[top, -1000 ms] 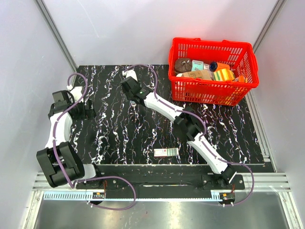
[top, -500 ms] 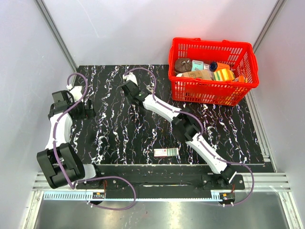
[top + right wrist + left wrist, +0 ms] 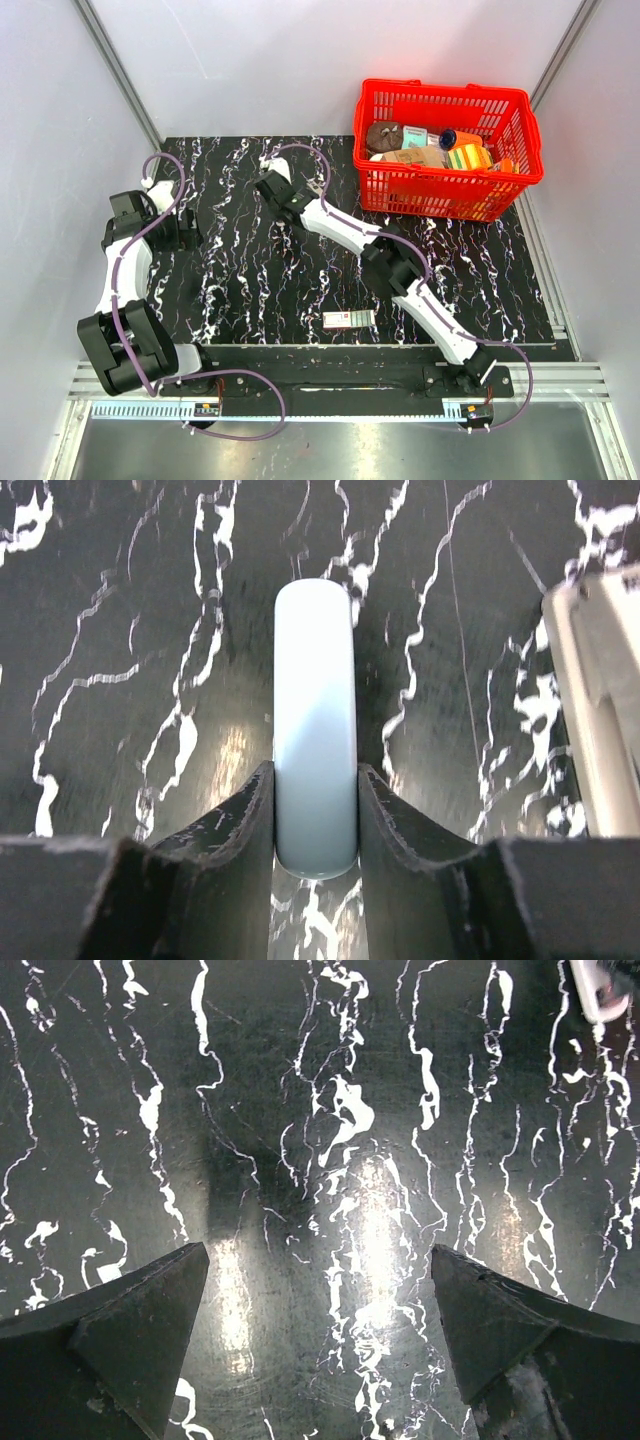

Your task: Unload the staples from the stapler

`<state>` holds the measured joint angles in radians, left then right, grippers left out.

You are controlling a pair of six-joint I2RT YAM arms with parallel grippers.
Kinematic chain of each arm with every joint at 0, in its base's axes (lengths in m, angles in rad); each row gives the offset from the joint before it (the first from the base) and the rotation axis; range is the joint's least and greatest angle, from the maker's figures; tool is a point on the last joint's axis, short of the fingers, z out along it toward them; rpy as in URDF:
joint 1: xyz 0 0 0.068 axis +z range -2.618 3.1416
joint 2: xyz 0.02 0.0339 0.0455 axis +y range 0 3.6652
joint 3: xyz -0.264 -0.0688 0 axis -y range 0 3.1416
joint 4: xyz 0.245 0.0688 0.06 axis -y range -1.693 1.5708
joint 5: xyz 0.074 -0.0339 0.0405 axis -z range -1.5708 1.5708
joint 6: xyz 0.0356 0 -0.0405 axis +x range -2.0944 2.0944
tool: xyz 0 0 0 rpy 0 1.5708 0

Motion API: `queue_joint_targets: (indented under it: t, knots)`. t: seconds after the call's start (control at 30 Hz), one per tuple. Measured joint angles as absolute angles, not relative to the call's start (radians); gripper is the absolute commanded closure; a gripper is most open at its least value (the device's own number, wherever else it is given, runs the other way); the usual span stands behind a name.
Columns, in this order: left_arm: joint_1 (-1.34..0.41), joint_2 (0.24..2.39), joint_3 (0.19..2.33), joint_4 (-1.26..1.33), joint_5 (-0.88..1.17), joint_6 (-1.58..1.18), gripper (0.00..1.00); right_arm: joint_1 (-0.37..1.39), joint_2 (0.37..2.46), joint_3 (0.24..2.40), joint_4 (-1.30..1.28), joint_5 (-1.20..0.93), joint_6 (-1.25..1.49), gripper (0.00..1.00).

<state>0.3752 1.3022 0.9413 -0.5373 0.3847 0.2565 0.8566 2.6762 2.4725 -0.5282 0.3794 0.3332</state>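
Note:
My right gripper (image 3: 315,770) is shut on a pale blue-white short stick (image 3: 315,710) that points away from the wrist, low over the black marbled table. In the top view this gripper (image 3: 268,178) is at the far middle-left of the table. A pale silvery-beige part (image 3: 595,710) lies at the right edge of the right wrist view; I cannot tell whether it belongs to the stapler. No black stapler can be made out in the top view. My left gripper (image 3: 320,1260) is open and empty over bare table, at the left (image 3: 190,232).
A red basket (image 3: 450,200) with several items stands at the back right. A small flat box with a red-white label (image 3: 348,319) lies near the front edge. A small white thing (image 3: 600,990) shows at the top right of the left wrist view.
My right wrist has shifted slightly with the stick still held, and its cable loop has moved. The left arm has not moved.

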Motion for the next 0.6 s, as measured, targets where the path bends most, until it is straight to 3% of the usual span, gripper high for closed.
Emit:
queue_joint_targets:
  t: [0.33,0.6]
  knots:
    - [0.268,1.232,0.875,-0.537,0.581,0.313,0.01,0.933,2.226,1.833,-0.307,0.284,0.617,1.0]
    - [0.109,1.211,0.776,-0.537,0.66,0.351,0.01,0.976,2.043,1.583,-0.105,0.268,0.779,1.0]
